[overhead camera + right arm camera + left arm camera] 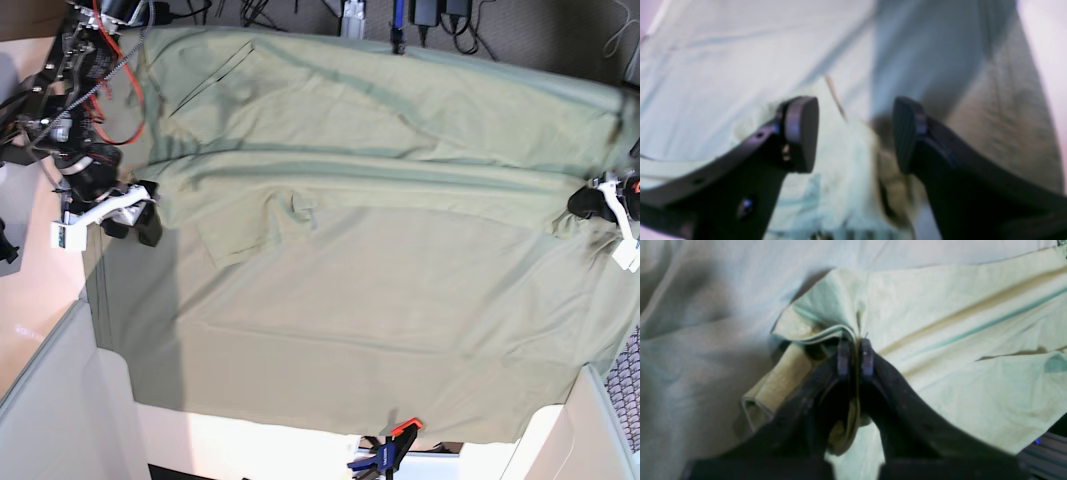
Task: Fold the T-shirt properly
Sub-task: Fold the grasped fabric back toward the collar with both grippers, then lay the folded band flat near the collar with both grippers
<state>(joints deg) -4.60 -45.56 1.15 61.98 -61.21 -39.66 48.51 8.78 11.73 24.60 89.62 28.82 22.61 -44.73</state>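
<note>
Green tablecloth (330,400) draped over a table, pinned at the near edge by an orange-and-blue clamp (385,455); cables (440,15) strung along the far side, bare floor at the left. Spread wide across the cloth, the T-shirt (380,150), a shade lighter and yellower, rumpled into long creases running side to side, with a small upturned flap near the middle.

At the shirt's edge on the base view's right, the left gripper (855,355), black fingers (843,360) pressed together with a pinch of shirt fabric between the pads. Bunched folds just beside the tips in the left wrist view, a hemmed edge curling over the nearer finger and a rolled tuck of cloth sagging below; a long diagonal crease leading off toward the upper right.

On the base view's left, the right gripper (855,133) hovering at the shirt's other edge, jaws standing wide apart with nothing between the ribbed pads (903,133). Beneath the gap, blurred in the right wrist view, a crumpled pale mound of shirt against the smoother cloth beyond.
</note>
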